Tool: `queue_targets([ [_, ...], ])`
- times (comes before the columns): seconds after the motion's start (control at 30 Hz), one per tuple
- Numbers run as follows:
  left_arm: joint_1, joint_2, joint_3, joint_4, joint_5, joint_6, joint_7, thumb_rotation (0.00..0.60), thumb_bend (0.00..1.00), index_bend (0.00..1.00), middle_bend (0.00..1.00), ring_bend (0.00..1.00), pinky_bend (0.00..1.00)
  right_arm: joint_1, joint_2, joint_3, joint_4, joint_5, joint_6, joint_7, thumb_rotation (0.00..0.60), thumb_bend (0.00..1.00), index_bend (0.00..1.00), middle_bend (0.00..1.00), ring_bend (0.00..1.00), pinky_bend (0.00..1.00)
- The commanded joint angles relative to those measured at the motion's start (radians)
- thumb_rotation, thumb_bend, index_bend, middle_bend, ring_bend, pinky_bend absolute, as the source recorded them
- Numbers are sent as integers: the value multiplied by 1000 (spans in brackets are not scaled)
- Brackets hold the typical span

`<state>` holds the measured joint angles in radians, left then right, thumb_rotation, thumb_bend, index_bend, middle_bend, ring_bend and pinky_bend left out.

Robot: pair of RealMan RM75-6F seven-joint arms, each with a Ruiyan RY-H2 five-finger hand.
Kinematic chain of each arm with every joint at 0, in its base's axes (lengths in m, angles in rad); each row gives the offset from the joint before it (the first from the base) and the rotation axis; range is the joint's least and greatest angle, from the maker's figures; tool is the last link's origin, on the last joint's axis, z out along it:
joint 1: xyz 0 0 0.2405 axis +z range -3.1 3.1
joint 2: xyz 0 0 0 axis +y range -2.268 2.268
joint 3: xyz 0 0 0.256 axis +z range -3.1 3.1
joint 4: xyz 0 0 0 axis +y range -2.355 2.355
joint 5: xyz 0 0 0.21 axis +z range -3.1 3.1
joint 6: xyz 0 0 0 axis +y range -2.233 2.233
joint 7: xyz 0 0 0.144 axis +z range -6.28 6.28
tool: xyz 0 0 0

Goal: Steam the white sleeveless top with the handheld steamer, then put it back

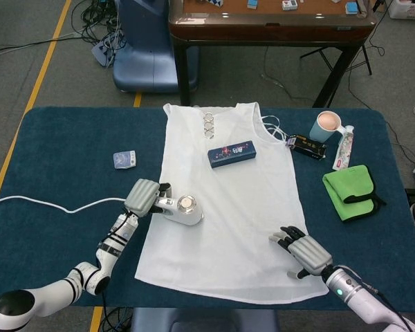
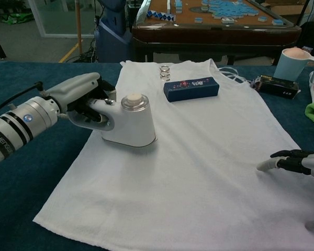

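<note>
White sleeveless top point(image 1: 225, 200) lies flat on the blue tabletop point(image 1: 55, 152). Left hand point(image 1: 142, 197) fingers grasp the handheld steamer point(image 1: 183, 207).

Chest view: steamer sits on the cloth (staying could scorch it). Right hand point(image 2: 298, 162) fingers released, touching the top.

Even, bright indoor light — soft shadows, sharp focus, no glare.

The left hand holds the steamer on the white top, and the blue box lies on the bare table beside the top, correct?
Not quite. The left hand does hold the steamer on the white top, but the blue box lies on the top itself, near the neckline, as the head view shows.
</note>
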<state>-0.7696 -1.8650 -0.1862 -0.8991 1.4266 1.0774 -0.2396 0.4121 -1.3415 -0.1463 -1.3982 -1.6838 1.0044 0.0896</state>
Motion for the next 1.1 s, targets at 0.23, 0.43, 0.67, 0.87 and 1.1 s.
queue_targets([
  [0.23, -28, -30, -28, 28, -32, -39, -20, 600, 335, 956, 918, 784, 816, -5, -24, -4, 29, 16, 9, 34, 600, 153, 33, 131, 15, 18],
  [0.43, -41, -44, -41, 40, -47, -55, -31, 600, 335, 956, 919, 784, 816, -14, -46, -2, 57, 12, 43, 65, 600, 198, 33, 132, 14, 44],
  [0.67, -31, -39, -29, 23, -45, -47, -25, 600, 335, 956, 919, 784, 816, -18, -81, -3, 112, -3, 79, 138, 600, 220, 123, 152, 18, 170],
  [0.87, -19, -14, -24, -26, -55, -54, -8, 600, 335, 957, 919, 784, 816, -15, -97, -16, 135, -19, 90, 181, 600, 220, 145, 154, 34, 197],
  [1.1, 3, 15, -12, -98, -54, -38, 16, 600, 335, 956, 918, 784, 816, -14, -83, -31, 127, -28, 96, 188, 600, 219, 145, 154, 41, 197],
])
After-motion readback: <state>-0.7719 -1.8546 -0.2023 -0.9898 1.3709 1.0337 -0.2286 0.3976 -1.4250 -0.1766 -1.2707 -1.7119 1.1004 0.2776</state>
